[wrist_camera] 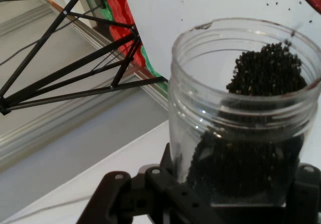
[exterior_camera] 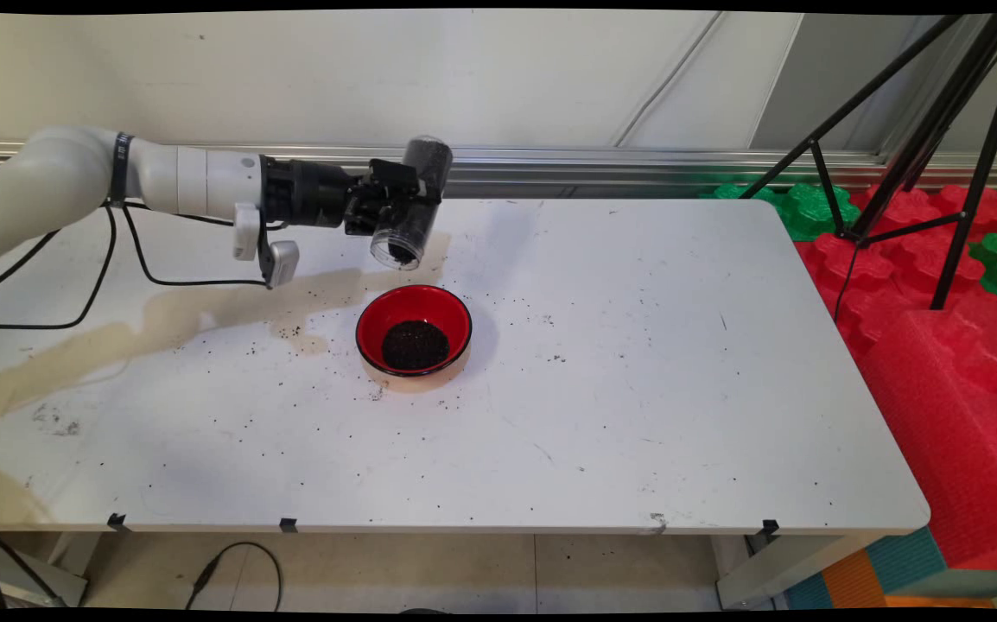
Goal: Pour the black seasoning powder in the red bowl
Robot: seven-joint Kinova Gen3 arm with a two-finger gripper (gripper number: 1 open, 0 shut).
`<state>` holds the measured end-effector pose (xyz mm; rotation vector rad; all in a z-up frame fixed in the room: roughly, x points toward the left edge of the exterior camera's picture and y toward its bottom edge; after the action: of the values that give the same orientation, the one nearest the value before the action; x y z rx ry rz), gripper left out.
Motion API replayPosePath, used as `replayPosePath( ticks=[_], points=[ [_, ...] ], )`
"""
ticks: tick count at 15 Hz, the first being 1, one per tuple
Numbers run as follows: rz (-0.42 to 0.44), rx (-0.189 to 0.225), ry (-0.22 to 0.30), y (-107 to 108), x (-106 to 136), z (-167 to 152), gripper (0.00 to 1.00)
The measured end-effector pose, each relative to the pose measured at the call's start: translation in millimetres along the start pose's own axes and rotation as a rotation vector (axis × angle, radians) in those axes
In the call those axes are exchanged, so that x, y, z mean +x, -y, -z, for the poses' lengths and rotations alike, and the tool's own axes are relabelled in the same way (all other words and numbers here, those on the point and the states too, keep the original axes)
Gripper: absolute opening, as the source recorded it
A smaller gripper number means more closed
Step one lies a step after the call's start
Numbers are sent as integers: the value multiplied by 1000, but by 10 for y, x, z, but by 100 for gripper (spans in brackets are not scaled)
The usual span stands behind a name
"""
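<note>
1. Gripper (exterior_camera: 402, 200) is clamping a clear plastic jar (exterior_camera: 415, 207), holding it tilted in the air w/ its open mouth pointing down toward the table's near side.
2. Jar is carrying small black beads (wrist_camera: 261, 83); in hand view they're piling up toward the rim.
3. Red bowl (exterior_camera: 413, 329) is sitting on the white table (exterior_camera: 637, 363), just below and in front of the jar mouth, w/ a heap of black beads inside.
4. Stray black specks are lying scattered on the table around the bowl.
</note>
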<state>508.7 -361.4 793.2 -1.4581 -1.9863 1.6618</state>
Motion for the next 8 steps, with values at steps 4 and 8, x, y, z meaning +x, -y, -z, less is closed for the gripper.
replayPosePath(
  ticks=[4, 8],
  points=[
    [-24, 9, 1, 26, 10, -12, 0],
    [-41, 15, 2, 44, 18, -20, 0]
  ],
)
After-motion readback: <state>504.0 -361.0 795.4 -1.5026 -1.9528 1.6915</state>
